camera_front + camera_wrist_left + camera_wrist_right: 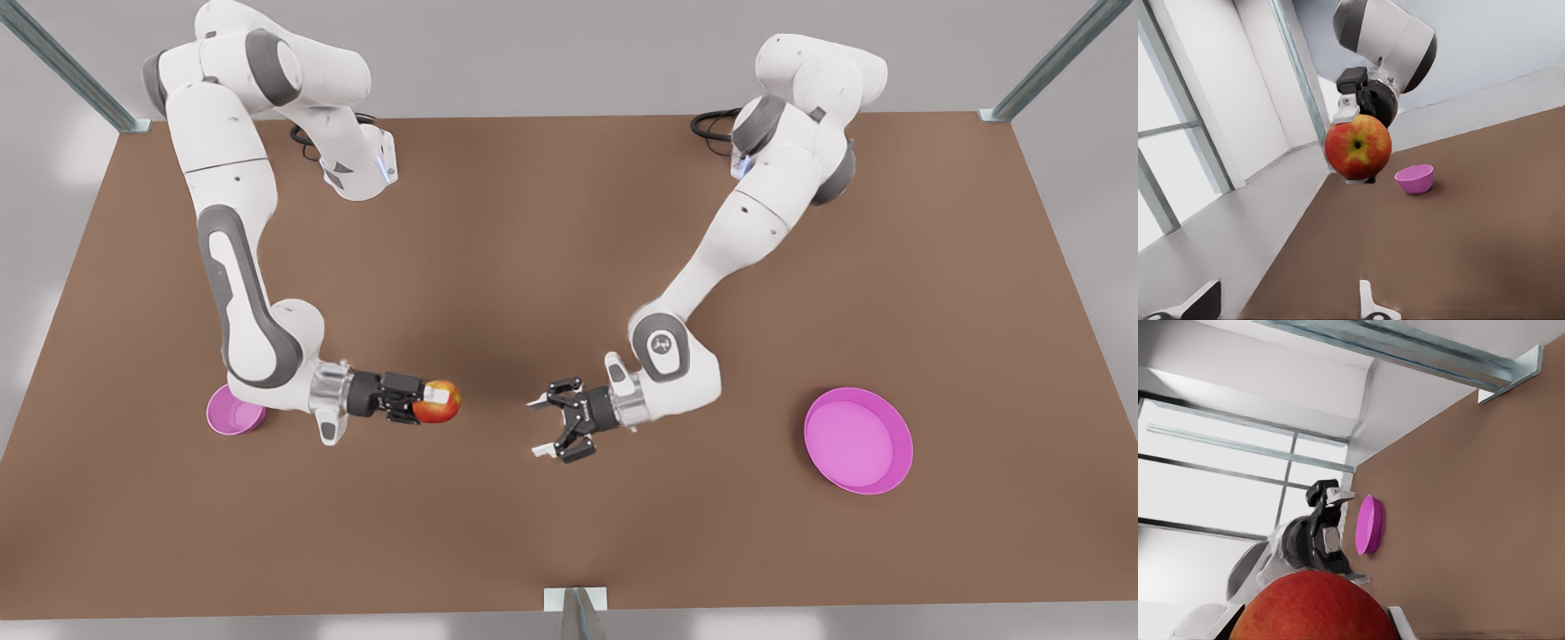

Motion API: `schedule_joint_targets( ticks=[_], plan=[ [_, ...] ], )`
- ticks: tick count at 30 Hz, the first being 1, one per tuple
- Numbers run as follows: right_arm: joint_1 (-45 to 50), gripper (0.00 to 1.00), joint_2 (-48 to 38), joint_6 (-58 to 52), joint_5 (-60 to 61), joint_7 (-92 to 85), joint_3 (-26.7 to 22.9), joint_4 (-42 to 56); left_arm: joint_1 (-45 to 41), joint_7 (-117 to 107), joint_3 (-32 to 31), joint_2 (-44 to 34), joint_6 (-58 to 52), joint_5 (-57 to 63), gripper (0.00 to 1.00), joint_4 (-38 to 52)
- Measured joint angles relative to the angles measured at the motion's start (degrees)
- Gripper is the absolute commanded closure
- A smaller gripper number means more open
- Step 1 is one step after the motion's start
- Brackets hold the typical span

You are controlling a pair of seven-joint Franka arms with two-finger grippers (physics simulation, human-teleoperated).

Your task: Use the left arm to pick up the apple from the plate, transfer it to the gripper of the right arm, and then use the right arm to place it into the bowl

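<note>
My right claw point(444, 402) is closed on the apple point(439, 402), its fingers pressed to the fruit's two sides, and it carries the apple in the air above the brown surface point(569, 533). This claw lies nearly level, pointing toward my other claw. In my right wrist view the apple point(1313, 607) sits right in front of the camera, big and red, with a finger point(1402, 625) of the claw beside it.

My left claw point(539, 427) faces the right one across a clear gap, also nearly level above the surface. Its fingers are spread wide and it holds nothing. From my left wrist view I see the apple point(1357, 147) head-on, red-orange with yellow patches, gripped by the right claw point(1357, 150) behind it, well apart from my own fingertips point(1367, 298).

The bowl point(233, 412) stands on the surface just behind my right claw, partly hidden by that arm's wrist; in the left wrist view the bowl point(1415, 179) sits beyond the apple, small and deep. The plate point(859, 440) lies flat on the surface behind my left claw, well apart from it and with nothing on it. In the right wrist view the plate point(1369, 524) shows edge-on past the left claw point(1338, 537).
</note>
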Motion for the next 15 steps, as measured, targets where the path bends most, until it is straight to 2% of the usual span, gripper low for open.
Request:
schedule_joint_targets(
  ticks=[2,4,7,9,11,12,15],
  plan=[
    [-3.8,0.36,-0.1,-2.0,-6.6,-0.2,0.0,0.2,3.7,-9.7,3.4,-9.7,-5.8,21.8,0.0,-3.1],
    [-7.0,0.36,-0.3,-4.0,-14.1,-0.3,0.0,1.0,11.6,-20.0,5.2,-18.4,-18.6,41.7,0.0,-3.6],
    [-10.1,0.36,-1.6,-6.5,-26.9,-0.4,-0.1,2.3,16.0,-35.2,7.6,-26.0,-38.4,67.5,0.0,0.5],
    [-11.9,0.36,-2.2,-7.4,-35.5,-0.5,-0.4,2.7,18.4,-45.5,8.8,-30.9,-47.2,74.0,0.0,0.7],
    [-13.2,0.36,-2.4,-7.7,-43.4,-0.6,-0.5,3.3,16.2,-54.7,16.3,-42.0,-50.3,75.4,0.0,-10.9],
    [-13.6,0.36,-2.4,-7.5,-47.0,-0.6,-0.5,3.6,16.0,-59.0,18.1,-44.1,-51.6,75.5,0.0,-12.8],
    [-14.7,0.36,-2.1,-6.3,-56.3,-0.7,-0.6,4.4,15.7,-70.4,19.8,-39.8,-55.0,76.1,0.0,-8.5]
  ],
)
